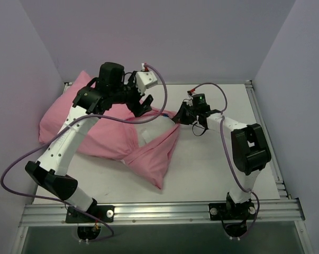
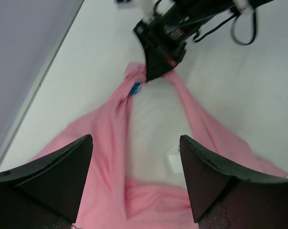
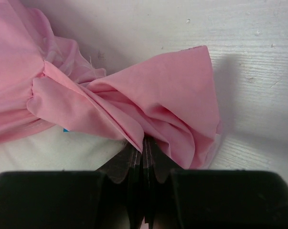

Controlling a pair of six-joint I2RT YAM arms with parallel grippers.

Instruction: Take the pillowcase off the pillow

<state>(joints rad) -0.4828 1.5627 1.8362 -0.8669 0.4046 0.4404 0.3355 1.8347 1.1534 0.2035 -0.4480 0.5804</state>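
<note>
The pink pillowcase [image 1: 103,135] lies on the left half of the table, still around the white pillow [image 1: 148,132], which shows through the case's open end. My right gripper [image 1: 176,117] is shut on the case's rim at the opening; in the right wrist view bunched pink cloth [image 3: 158,102] is pinched between its jaws. My left gripper [image 1: 145,107] is open and empty, hovering above the opening. In the left wrist view the white pillow [image 2: 155,138] lies between two pink edges [image 2: 108,138], and the right gripper [image 2: 155,67] holds the far tip.
Grey walls close the table [image 1: 212,164] on the left, back and right. An aluminium rail [image 1: 159,210] runs along the near edge. A small blue tag [image 2: 136,88] sits on the case near the pinched tip.
</note>
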